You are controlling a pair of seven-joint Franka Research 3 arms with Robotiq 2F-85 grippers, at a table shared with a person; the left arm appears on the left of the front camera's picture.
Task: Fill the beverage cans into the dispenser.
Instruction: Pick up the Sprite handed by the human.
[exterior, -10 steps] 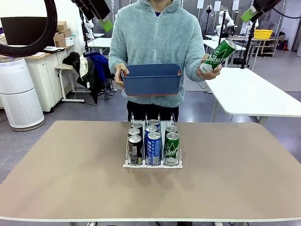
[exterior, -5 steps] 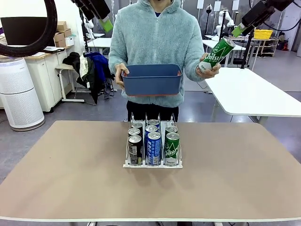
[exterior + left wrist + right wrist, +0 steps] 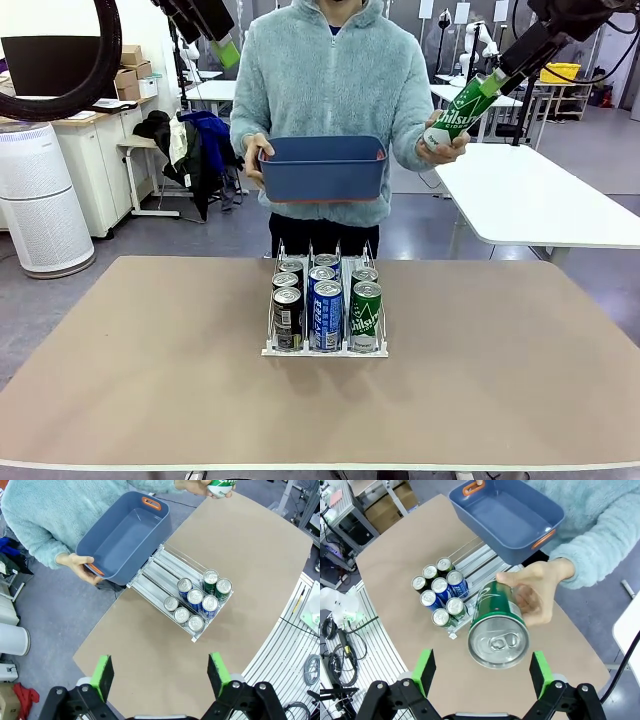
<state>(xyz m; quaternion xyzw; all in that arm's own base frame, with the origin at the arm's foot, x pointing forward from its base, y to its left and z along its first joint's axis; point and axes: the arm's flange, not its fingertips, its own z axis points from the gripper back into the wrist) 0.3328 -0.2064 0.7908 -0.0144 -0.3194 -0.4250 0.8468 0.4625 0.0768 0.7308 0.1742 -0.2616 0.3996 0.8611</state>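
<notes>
At far left a white air purifier (image 3: 40, 200) stands on the floor, beside a cabinet stacked with cardboard boxes (image 3: 135, 70) and a chair draped with dark clothes (image 3: 185, 150). High above these the robot's left hand (image 3: 161, 675) hangs with its green pads wide apart, well clear of the tan table (image 3: 150, 380). In the middle of the table sits the dispenser (image 3: 325, 347), a white-and-clear rack of three lanes. The beverage cans (image 3: 327, 315) crowd its near end, all upright: three dark grey in the left lane, three blue in the middle, two green on the right. The far stretches of the lanes show bare rails. Behind the rack a person in a pale fleece stands at the table's far edge. The person's hand (image 3: 255, 155) at picture left grips a dark blue bin (image 3: 323, 170) at waist height, above and just beyond the rack's far end. The person's other hand (image 3: 445, 140) holds up a green can (image 3: 462, 108), tilted, its silver top facing the robot's right hand (image 3: 481, 665). That hand's fingers stand apart right at the can's top; whether they touch it cannot be told. Farther right are a white table (image 3: 540, 200) and a yellow crate (image 3: 558, 72).
</notes>
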